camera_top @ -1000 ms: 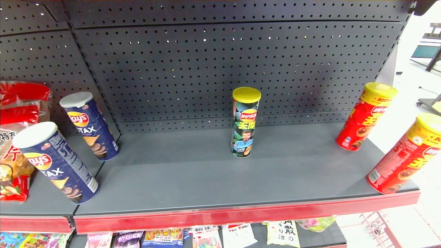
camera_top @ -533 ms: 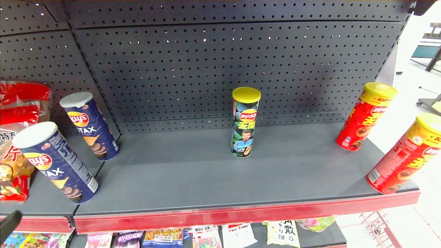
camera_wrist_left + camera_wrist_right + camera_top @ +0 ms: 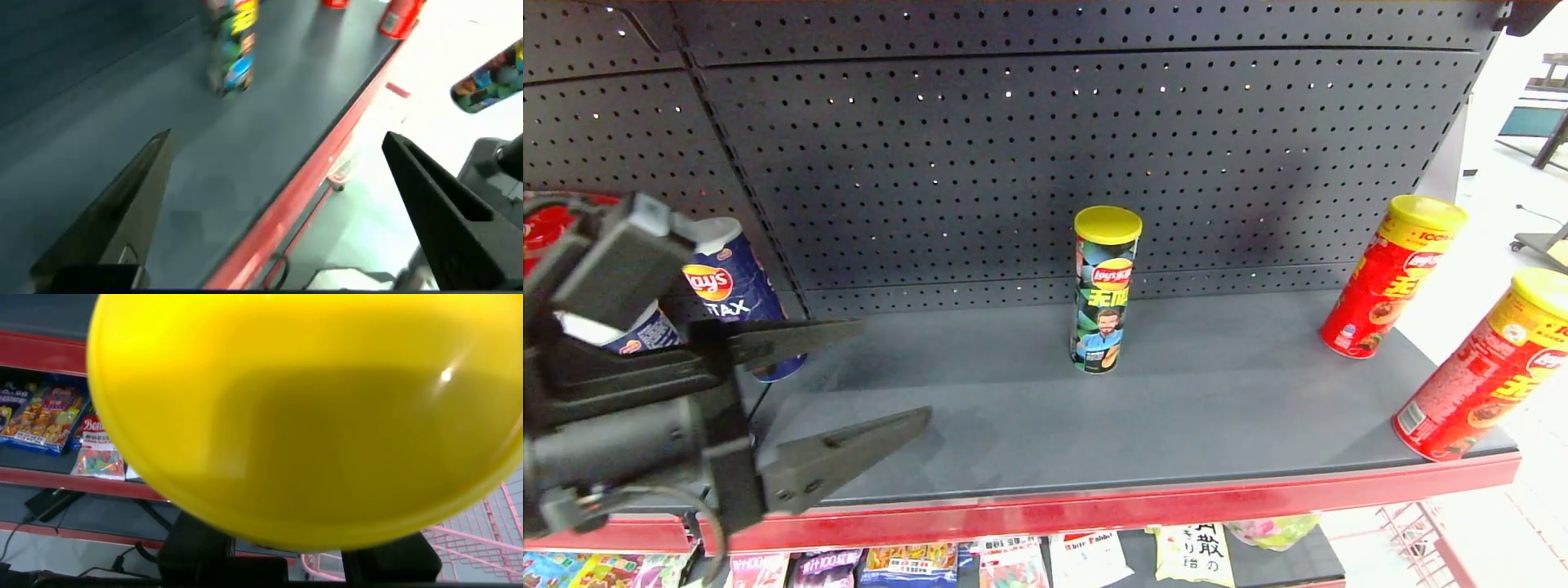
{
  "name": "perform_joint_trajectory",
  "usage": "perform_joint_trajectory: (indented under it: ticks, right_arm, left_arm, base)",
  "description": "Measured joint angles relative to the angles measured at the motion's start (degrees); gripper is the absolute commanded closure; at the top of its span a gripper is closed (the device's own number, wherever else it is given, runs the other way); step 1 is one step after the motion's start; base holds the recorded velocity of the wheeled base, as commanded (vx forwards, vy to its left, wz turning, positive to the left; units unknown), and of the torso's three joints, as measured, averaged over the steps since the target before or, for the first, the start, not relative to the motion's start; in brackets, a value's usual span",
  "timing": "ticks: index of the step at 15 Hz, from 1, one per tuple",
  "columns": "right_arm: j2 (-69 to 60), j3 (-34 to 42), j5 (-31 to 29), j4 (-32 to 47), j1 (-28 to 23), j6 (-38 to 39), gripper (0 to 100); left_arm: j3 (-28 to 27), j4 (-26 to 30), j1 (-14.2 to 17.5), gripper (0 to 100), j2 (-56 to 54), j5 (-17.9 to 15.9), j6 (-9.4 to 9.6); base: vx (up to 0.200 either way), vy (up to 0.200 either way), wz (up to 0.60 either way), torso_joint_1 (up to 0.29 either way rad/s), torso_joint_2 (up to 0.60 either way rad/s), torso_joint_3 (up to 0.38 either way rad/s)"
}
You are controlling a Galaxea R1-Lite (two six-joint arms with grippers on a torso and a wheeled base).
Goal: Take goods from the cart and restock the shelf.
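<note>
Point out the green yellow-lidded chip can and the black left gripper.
green yellow-lidded chip can [image 3: 1104, 304], head view, middle of its body
black left gripper [image 3: 895, 370], head view, midway between its open fingertips

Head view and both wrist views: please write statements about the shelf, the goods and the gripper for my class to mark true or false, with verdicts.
1. The green canister stands upright on the shelf. True.
2. The left gripper is shut. False: its fingers are spread wide and hold nothing.
3. The red canisters stand at the shelf's right end. True.
4. The lid close to the right wrist camera is blue. False: that lid is yellow.
5. The green canister touches the red canisters. False: it stands alone, mid-shelf.
</note>
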Motion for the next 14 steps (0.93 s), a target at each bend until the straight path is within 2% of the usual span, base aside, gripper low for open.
perform_joint_trajectory:
  ticks: [3,5,9,11,14]
  right_arm:
    - [-0.04,0.04,0.02,-0.02,-0.02,0.00,100]
    - [-0.06,0.04,-0.05,-0.02,-0.05,0.07,100]
    - [-0.06,-0.02,-0.22,-0.11,0.00,0.20,100]
    - [-0.06,-0.07,-0.33,-0.09,0.00,0.24,100]
    - [-0.06,-0.11,-0.32,-0.11,-0.05,0.29,100]
  left_arm:
    - [-2.26,-13.52,-2.56,0,13.92,-0.27,0.20]
    - [-7.07,-17.43,-3.30,0,22.16,-0.22,0.41]
    - [-19.29,-19.27,-3.58,0,33.96,-0.11,1.05]
    - [-21.91,-19.46,-3.44,0,37.35,-0.11,2.44]
    - [-23.87,-19.72,-3.08,0,40.28,-0.30,3.39]
  base:
    - [0.000,0.000,0.00,0.000,0.00,0.000]
    - [0.000,0.000,0.00,0.000,0.00,0.000]
    - [0.000,0.000,0.00,0.000,0.00,0.000]
    - [0.000,0.000,0.00,0.000,0.00,0.000]
    - [0.000,0.000,0.00,0.000,0.00,0.000]
